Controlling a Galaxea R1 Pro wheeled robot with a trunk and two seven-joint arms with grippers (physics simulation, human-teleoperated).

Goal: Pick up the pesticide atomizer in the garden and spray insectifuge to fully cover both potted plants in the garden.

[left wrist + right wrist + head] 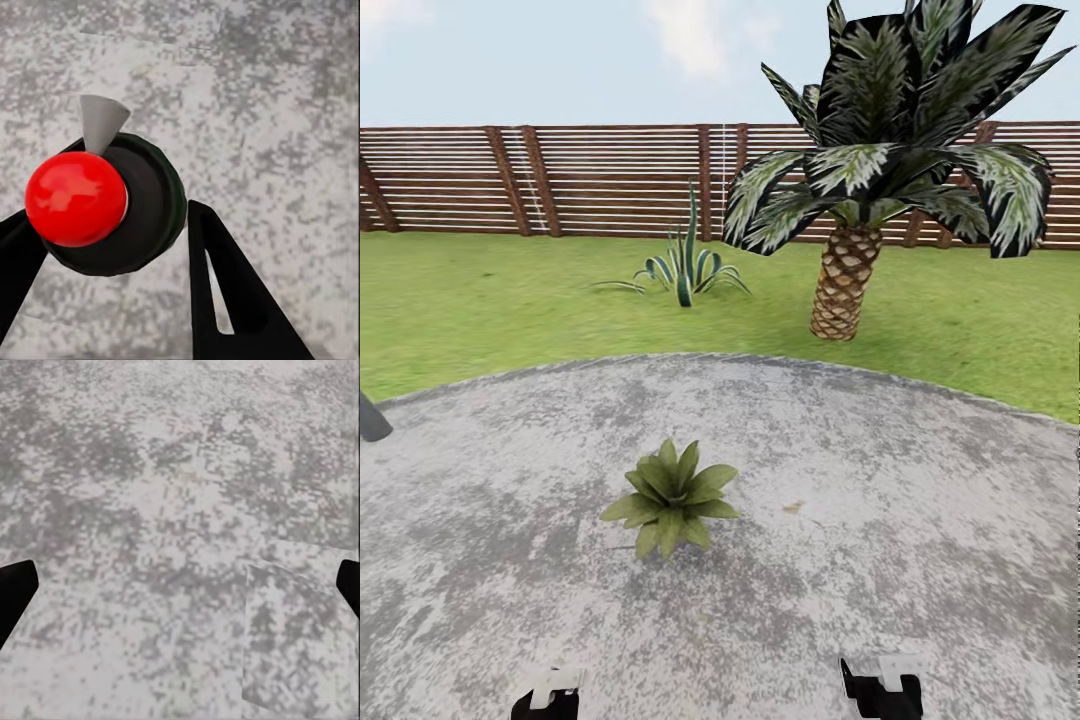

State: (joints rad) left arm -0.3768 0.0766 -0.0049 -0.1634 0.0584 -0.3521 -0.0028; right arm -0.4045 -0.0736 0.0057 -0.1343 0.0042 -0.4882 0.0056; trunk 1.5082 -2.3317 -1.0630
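A round grey mottled patio [920,520] fills the lower half of the head view, with green lawn [480,300] behind it and a brown horizontal slat fence [590,180] running across the upper part under a pale sky. A tall palm-like plant [880,170] with a scaly trunk rises at upper right, on the grass. A spiky thin-leaved plant [685,265] stands on the lawn near the centre, in front of the fence. One potted plant [672,497], a low rosette of broad pointed green leaves, sits on the paving just left of centre, in the lower half; its pot is hidden by the leaves.

At the bottom edge, the left gripper [548,697] shows at lower left and the right gripper [882,690] at lower right.

In the left wrist view, the left gripper [112,247] is clamped around the pesticide atomizer [146,206], seen end-on: a dark green round body, a red ball, a grey cone-shaped nozzle. In the right wrist view, the right gripper's [180,589] black fingertips [15,592] sit wide apart over bare paving.
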